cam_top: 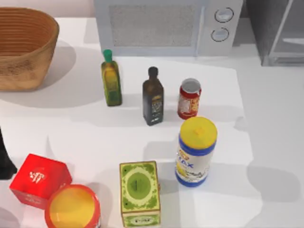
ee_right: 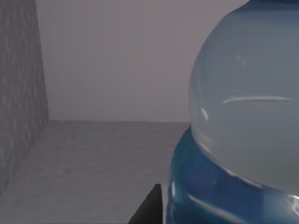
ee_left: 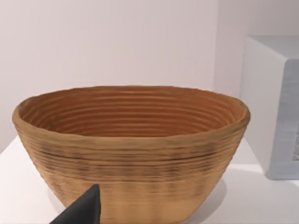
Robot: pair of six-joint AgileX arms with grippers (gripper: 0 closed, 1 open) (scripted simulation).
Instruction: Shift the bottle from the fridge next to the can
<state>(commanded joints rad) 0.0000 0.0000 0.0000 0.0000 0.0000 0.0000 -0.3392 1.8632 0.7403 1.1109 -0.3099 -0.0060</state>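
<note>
Clearly deep inside the fridge (cam_top: 278, 33), right jaws beside the bottle (ee_right: 243, 116), spread impossible to tell. Could tip the bottle against the fridge wall, or clip the doorway hauling toward the can (cam_top: 189, 99). Left arm parked near the basket (ee_left: 131, 154).

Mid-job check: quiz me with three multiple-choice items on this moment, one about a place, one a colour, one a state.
1. Which thing stands nearest the can?
A. wicker basket
B. dark bottle
C. red box

2. What colour is the canister's lid?
A. yellow
B. green
C. black

3. Where is the bottle in the right wrist view?
A. lying in the basket
B. beside the can
C. close to the camera, inside grey walls

Key: 1 B, the dark bottle is just to the can's left in the top view. 2 A, the lid is yellow. 3 C, grey walls and floor surround it.
</note>
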